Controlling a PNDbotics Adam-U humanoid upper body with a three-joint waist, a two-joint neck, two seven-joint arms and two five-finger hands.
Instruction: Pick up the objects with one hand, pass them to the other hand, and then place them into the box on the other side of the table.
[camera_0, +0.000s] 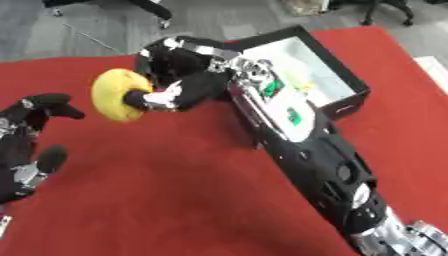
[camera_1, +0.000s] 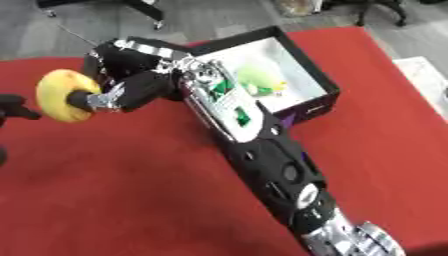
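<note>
A round yellow object (camera_0: 115, 94) hangs above the red table, and my right hand (camera_0: 179, 75) is shut on it, thumb pressed against its face. My right arm stretches from the lower right across the table to the upper left. My left hand (camera_0: 31, 135) waits at the left edge, fingers relaxed and apart, a short way left of and below the yellow object and not touching it. A black box with a white inside (camera_1: 324, 80) stands at the back right; a pale green object (camera_1: 258, 77) lies in it.
The red cloth (camera_0: 175, 190) covers the table. Grey floor and chair legs (camera_0: 162, 12) lie beyond the far edge. My right forearm (camera_0: 297, 145) crosses the middle of the table and hides part of the box.
</note>
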